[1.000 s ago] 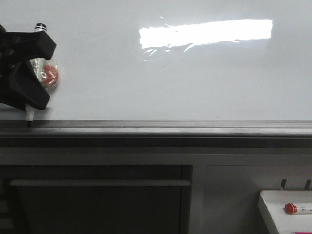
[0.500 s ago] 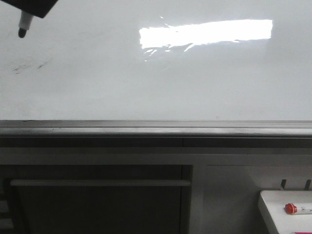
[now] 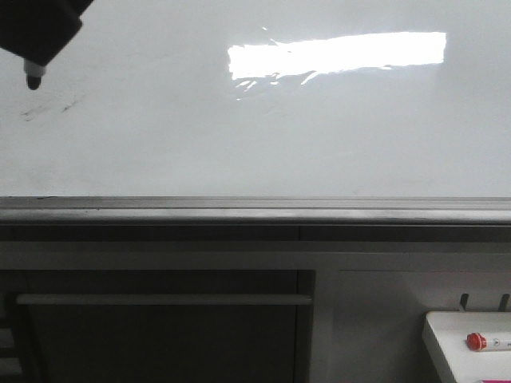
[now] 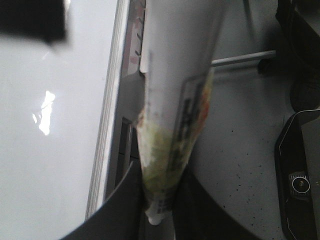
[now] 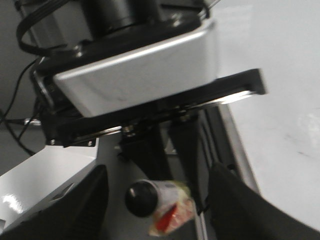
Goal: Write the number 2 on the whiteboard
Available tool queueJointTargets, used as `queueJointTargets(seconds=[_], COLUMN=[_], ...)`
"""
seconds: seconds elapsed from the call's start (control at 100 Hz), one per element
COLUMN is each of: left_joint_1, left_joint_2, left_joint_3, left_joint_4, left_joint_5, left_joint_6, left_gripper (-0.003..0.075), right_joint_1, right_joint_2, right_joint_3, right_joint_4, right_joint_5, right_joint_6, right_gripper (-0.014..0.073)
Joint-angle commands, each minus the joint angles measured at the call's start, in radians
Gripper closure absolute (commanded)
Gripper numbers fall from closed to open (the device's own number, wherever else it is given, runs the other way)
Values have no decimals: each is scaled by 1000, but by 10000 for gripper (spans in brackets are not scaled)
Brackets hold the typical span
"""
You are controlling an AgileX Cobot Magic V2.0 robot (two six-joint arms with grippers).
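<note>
The whiteboard (image 3: 263, 136) fills the upper front view, glossy, with a bright glare and faint grey smudges (image 3: 48, 108) at the left. The number 2 is out of view. My left gripper (image 3: 38, 49) hangs at the board's top left corner, shut on a marker (image 4: 175, 100) whose dark tip (image 3: 32, 78) points down just above the smudges. Whether the tip touches the board I cannot tell. In the right wrist view my right gripper (image 5: 160, 212) stands open, its fingers (image 5: 87, 210) wide apart, looking at the left gripper's body and the marker's black end (image 5: 141, 198).
A grey metal ledge (image 3: 255, 211) runs along the board's lower edge, with a dark cabinet front and a handle bar (image 3: 160, 299) below it. A small white tray (image 3: 455, 339) at the lower right holds a red-capped marker (image 3: 487, 341).
My left gripper has risen with the marker from the ledge to the board's top left corner, uncovering the smudges. In the last half second the tip has sunk slightly.
</note>
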Motion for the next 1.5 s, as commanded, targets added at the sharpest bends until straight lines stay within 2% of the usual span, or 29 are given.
queueJointTargets(seconds=[0.0, 0.17, 0.61, 0.71, 0.85, 1.05, 1.27, 1.37, 1.49], left_joint_1=[-7, -7, -7, -7, -7, -7, -7, -7, -7], left_joint_2=[-8, -8, -8, -8, -8, -8, -10, -20, -57], left_joint_3=[-34, -34, -34, -34, -34, -34, -34, -34, -34], left_joint_4=[-19, -19, -33, -52, -64, -66, -66, -66, -66], left_joint_5=[-65, -58, -62, -60, -60, -60, -89, -141, -172], left_joint_6=[-3, -3, -3, -3, -3, -3, -24, -73, -135], left_gripper=[741, 741, 741, 741, 741, 741, 738, 676, 477], right_joint_1=[17, 19, 19, 19, 19, 19, 19, 19, 15], right_joint_2=[10, -3, 78, 83, 83, 83, 83, 76, 46], right_joint_3=[-33, -33, -33, -33, -33, -33, -33, -33, -33], right_joint_4=[37, 59, 72, 68, 68, 68, 61, 59, 32], right_joint_5=[-54, -115, -78, -72, -70, -19, -27, -88, -166], right_joint_6=[-14, -14, 72, 85, 85, 85, 83, 83, 83], right_gripper=[203, 203, 214, 276, 413, 661, 663, 663, 663])
